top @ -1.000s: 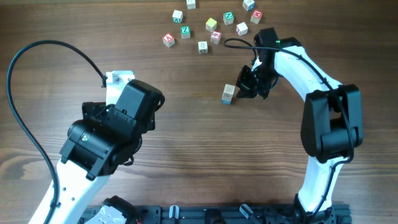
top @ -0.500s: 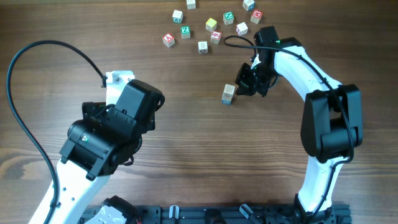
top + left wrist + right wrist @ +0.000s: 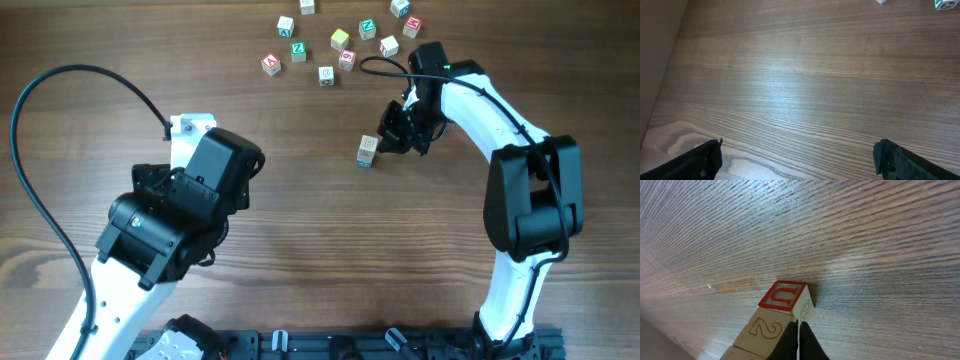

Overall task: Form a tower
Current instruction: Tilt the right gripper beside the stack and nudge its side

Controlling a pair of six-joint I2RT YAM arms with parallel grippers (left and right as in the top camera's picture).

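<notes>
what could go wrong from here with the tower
1. The right gripper is shut and holds nothing, with its tips right beside the tower. A sideways move could topple it.
2. In the right wrist view the stacked blocks look slightly out of line, so another one on top may wobble.
3. The loose cubes lie close together, so picking one may knock its neighbours.

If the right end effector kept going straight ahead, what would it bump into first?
Probably the tower: the shut right end effector points at its cubes, tips very close. Whether they already touch, I cannot tell.
</notes>
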